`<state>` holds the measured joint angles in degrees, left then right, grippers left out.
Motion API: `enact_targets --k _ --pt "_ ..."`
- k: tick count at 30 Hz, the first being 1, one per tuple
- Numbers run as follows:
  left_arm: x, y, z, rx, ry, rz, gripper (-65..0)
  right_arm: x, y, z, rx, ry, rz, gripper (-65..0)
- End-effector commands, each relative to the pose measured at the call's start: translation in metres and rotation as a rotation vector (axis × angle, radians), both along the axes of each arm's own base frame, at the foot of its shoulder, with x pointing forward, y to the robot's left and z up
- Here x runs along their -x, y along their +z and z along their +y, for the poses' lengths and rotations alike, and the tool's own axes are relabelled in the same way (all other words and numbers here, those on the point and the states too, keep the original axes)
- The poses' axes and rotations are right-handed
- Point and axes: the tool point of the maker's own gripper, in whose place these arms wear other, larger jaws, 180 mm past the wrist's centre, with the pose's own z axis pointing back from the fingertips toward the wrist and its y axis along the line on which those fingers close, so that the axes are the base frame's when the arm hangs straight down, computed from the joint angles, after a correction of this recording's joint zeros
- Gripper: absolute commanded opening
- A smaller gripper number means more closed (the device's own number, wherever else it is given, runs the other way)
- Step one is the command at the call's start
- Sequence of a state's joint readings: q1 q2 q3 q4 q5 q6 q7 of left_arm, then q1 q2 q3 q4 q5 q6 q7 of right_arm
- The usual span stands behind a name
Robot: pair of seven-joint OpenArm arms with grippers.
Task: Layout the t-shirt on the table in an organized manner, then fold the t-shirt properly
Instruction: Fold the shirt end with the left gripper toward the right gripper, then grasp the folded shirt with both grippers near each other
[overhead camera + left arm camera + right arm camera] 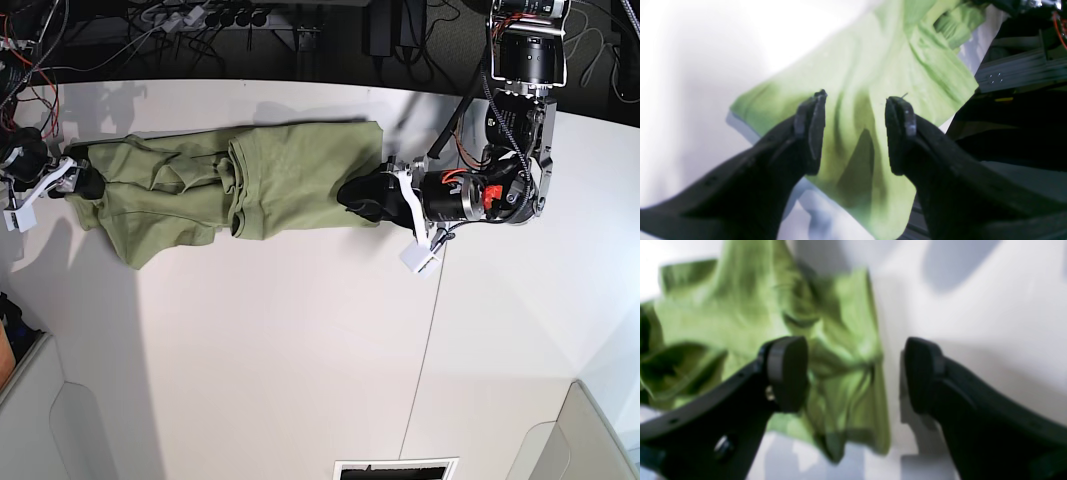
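Observation:
The olive-green t-shirt (250,185) lies along the back left of the white table (300,350), stretched left to right, with a bunched fold near its middle. My left gripper (362,198) is at the shirt's right edge. In the left wrist view it (857,96) is open just above the shirt (870,63), with nothing between its fingers. My right gripper (85,182) is at the shirt's left end. In the blurred right wrist view it (853,351) is open over wrinkled cloth (740,316), with one finger over bare table (973,306).
A thin seam (428,310) runs across the table on the right. Cables and power strips (200,18) line the back edge. In the left wrist view, the table edge and a dark metal frame (1017,70) lie right of the shirt. Grey corners (30,410) stand at the front.

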<state>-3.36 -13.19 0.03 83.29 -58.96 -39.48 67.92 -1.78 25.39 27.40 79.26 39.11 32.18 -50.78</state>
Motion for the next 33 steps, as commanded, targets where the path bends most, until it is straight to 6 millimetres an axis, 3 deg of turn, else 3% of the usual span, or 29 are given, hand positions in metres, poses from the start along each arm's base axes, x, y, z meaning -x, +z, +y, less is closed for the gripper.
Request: enact_targets --k 1,5,10,12,15,16,21,25,28,33 --pt "-0.011 0.014 0.000 0.018 0.002 -0.054 -33.4 -0.004 0.008 -0.001 0.010 0.027 -0.023 -20.3" --pt "-0.012 0.015 0.000 0.022 0.005 -0.057 -33.4 0.005 -0.003 0.014 -0.004 0.070 0.012 -20.5" --pt "-0.014 0.017 0.002 0.028 0.017 -0.060 -33.4 0.002 -0.001 0.020 -0.021 0.079 0.004 -22.5" --pt "-0.019 0.022 0.009 0.052 0.050 -0.069 -33.5 0.002 -0.001 0.020 -0.021 0.078 0.002 -34.9" --pt "-0.029 0.030 0.028 0.069 0.124 -0.090 -33.5 0.001 -0.001 0.019 -0.021 0.074 0.002 -61.4" --pt "-0.032 0.032 0.035 0.070 0.149 -0.096 -33.5 0.001 -0.001 0.019 -0.021 0.074 -0.001 -65.0" --pt "-0.036 0.033 0.066 0.014 0.191 -0.110 -33.5 -0.007 0.006 0.012 0.001 0.057 -0.048 -65.0" --pt "-0.027 0.023 0.087 -0.054 0.192 -0.089 -33.5 -0.016 0.017 -0.001 0.010 0.017 -0.093 -65.0" --pt "-0.014 0.012 0.090 -0.056 0.204 -0.060 -33.5 -0.025 0.027 -0.006 0.008 -0.002 -0.124 -65.0" --pt "0.012 -0.016 0.081 -0.066 0.236 -0.021 -33.5 -0.039 0.048 0.008 -0.022 0.025 -0.184 -65.0"
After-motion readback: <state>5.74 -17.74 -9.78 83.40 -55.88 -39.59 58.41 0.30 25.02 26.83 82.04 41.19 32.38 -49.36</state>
